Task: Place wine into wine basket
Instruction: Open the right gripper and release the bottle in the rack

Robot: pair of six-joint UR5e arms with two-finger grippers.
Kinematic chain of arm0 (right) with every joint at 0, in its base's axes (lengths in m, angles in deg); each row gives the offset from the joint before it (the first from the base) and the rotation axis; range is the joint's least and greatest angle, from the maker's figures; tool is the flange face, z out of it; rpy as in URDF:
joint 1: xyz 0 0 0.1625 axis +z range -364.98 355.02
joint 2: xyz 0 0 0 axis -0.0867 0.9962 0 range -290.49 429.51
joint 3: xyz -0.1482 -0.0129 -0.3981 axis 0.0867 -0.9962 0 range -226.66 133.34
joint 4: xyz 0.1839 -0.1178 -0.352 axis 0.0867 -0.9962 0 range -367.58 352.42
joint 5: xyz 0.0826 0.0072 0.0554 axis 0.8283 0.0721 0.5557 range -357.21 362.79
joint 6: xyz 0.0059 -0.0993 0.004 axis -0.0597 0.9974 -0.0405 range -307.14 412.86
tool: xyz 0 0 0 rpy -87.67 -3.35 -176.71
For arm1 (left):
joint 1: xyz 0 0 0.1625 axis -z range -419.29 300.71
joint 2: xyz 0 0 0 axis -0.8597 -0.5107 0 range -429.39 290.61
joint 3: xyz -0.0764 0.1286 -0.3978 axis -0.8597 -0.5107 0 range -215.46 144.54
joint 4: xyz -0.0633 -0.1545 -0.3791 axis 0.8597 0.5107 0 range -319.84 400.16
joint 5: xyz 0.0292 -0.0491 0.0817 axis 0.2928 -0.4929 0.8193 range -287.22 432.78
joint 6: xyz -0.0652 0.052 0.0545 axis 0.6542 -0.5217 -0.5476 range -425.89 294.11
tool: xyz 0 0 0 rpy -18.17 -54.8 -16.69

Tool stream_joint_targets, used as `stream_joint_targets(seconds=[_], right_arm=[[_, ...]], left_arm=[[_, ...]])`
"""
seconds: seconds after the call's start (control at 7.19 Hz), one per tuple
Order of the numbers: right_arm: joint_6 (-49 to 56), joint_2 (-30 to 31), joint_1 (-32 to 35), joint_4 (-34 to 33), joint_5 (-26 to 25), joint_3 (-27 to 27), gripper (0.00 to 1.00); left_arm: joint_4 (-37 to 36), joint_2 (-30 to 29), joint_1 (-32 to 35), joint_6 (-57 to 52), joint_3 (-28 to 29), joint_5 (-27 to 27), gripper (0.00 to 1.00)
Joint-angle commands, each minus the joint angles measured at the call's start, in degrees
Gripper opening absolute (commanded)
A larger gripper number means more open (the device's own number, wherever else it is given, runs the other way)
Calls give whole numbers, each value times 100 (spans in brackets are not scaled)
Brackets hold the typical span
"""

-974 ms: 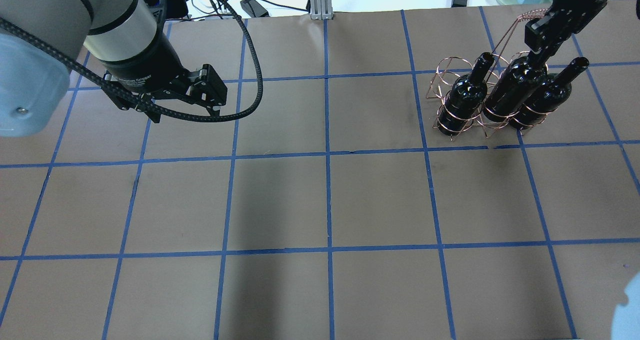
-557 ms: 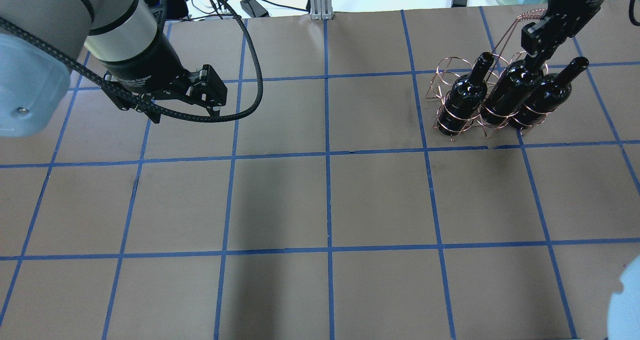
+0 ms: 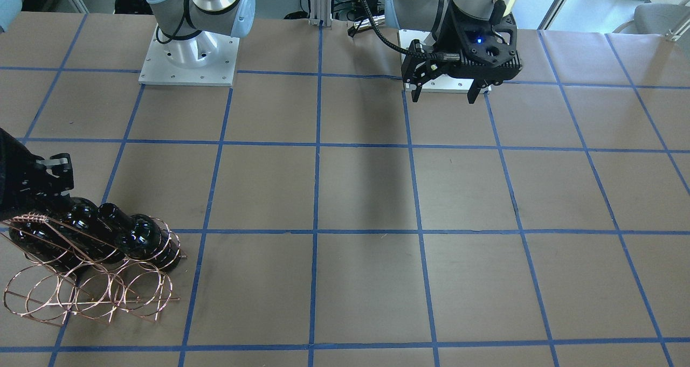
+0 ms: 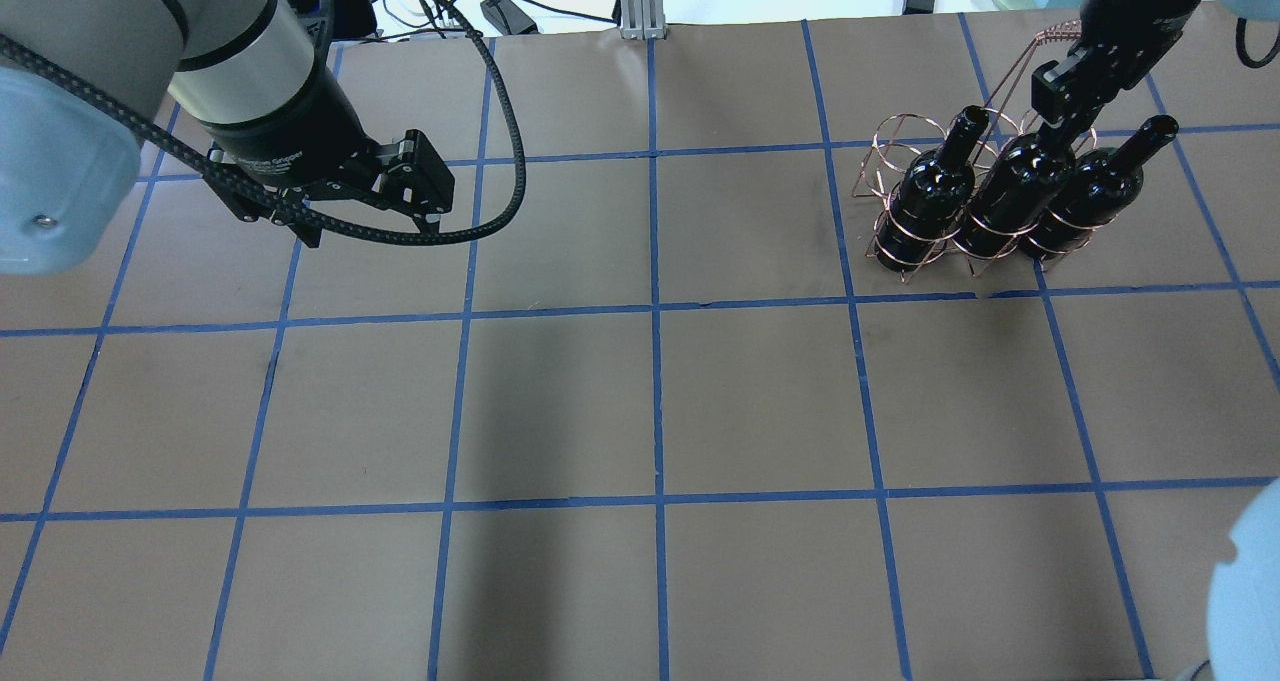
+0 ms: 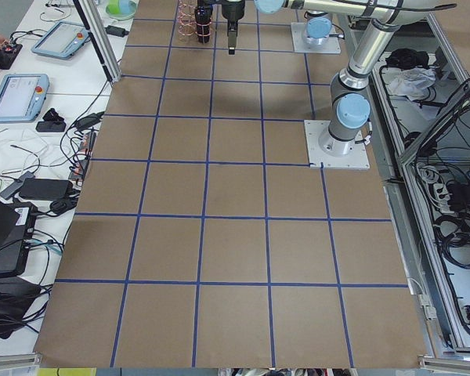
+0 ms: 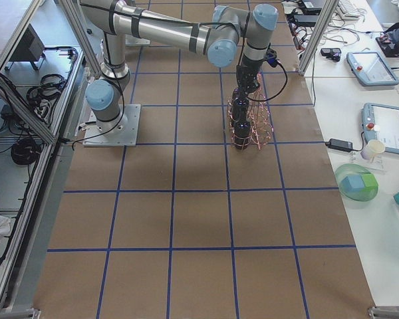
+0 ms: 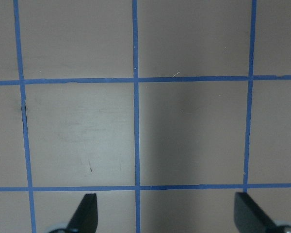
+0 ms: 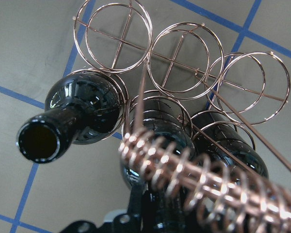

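Faint white print on the collar above the left claw (image 3: pixel 444 95), too small to read. Bench (image 4: pixel 650 401) papered brown under a blue tape grid. Wine basket (image 4: pixel 880 156) parked near the far right corner, close to the edge, with a wide stretch of gridded paper between it and the left claw. Left claw spread wide, hanging above the paper. Right claw (image 4: pixel 1055 96) clenched on the neck of the wine (image 4: pixel 1010 196). Wine seated upright in the basket's middle ring, between two look-alike bottles (image 4: pixel 925 196). Coiled handle (image 8: pixel 184 179) just beside the right claw.
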Motion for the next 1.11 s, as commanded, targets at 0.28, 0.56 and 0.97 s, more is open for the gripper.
stream_joint_targets(seconds=[0.28,0.56,0.97], right_arm=[[-35,-48,0,-211,0,213,23],[-35,-74,0,-220,0,213,56],[-87,266,17,-36,-367,204,100]], left_arm=[[10,0,0,0,0,7,100],[10,9,0,0,0,7,100],[10,0,0,0,0,7,100]])
